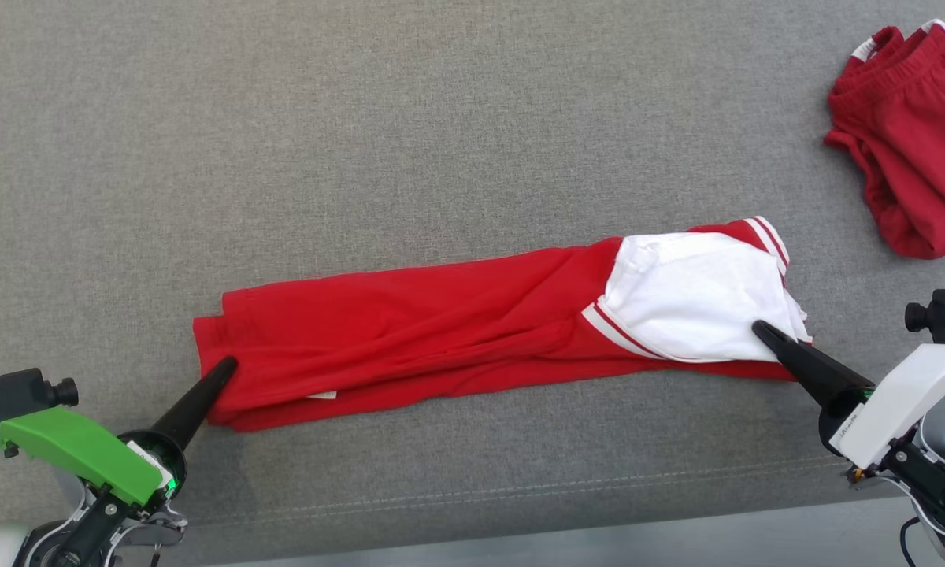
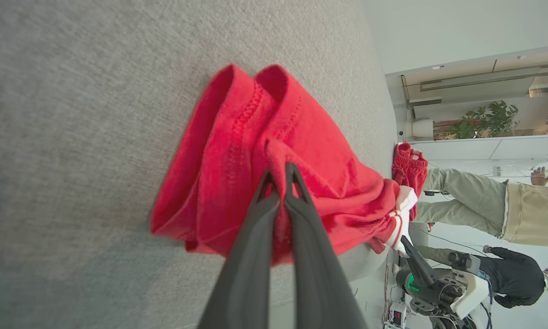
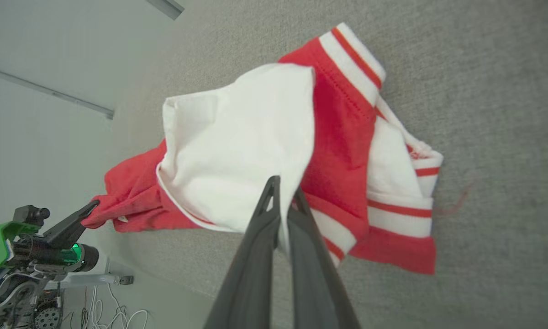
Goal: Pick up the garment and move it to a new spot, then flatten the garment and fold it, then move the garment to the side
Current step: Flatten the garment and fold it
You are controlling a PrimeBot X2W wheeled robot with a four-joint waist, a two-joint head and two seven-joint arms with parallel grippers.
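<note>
The garment (image 1: pixel 441 331) is a red shirt with a white panel and red-and-white striped trim, stretched long and narrow across the grey surface. My left gripper (image 1: pixel 224 368) is shut on its red hem at the left end; the left wrist view shows the red garment (image 2: pixel 237 151) pinched between the gripper (image 2: pixel 279 171) fingers. My right gripper (image 1: pixel 760 329) is shut on the white panel at the right end. In the right wrist view the gripper (image 3: pixel 283 189) clamps the edge of the white part of the garment (image 3: pixel 237 151), with the striped cuff lying to the right.
A second red garment (image 1: pixel 909 142) lies crumpled at the far right corner of the grey surface (image 1: pixel 362 118). The surface's front edge (image 1: pixel 520 535) runs just below both grippers. People (image 2: pixel 484 205) stand beyond the table in the left wrist view.
</note>
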